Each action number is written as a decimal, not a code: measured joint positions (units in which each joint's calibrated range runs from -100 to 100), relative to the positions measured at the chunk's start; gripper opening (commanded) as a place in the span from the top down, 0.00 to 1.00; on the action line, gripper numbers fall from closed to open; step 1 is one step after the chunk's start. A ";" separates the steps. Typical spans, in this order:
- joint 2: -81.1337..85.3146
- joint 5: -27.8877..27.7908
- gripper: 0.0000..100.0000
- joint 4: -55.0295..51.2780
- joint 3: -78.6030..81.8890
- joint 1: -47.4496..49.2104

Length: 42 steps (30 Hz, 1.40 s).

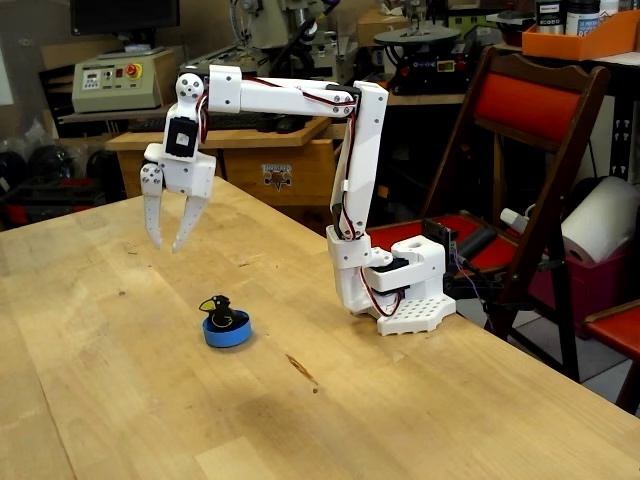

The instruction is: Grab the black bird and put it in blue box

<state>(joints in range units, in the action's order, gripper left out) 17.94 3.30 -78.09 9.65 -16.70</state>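
The black bird (220, 311), with its yellow beak pointing left, stands upright inside the blue box (227, 332), a low round cap on the wooden table. My white gripper (166, 245) hangs well above and to the left of them, fingers pointing down. The fingers stand slightly apart with nothing between them.
The arm's white base (398, 290) is clamped near the table's right edge (520, 350). A red folding chair (530, 170) stands beyond that edge. A workbench with machines (130, 80) fills the background. A dark knot (302, 372) marks the wood right of the cap.
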 measured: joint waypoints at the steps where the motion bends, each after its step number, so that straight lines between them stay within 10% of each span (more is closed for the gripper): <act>1: 0.26 0.00 0.97 -1.12 -0.26 0.00; 42: 50.47 0.15 0.97 -11.84 19.99 18.10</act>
<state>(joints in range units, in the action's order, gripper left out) 68.41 3.44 -89.92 29.64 1.39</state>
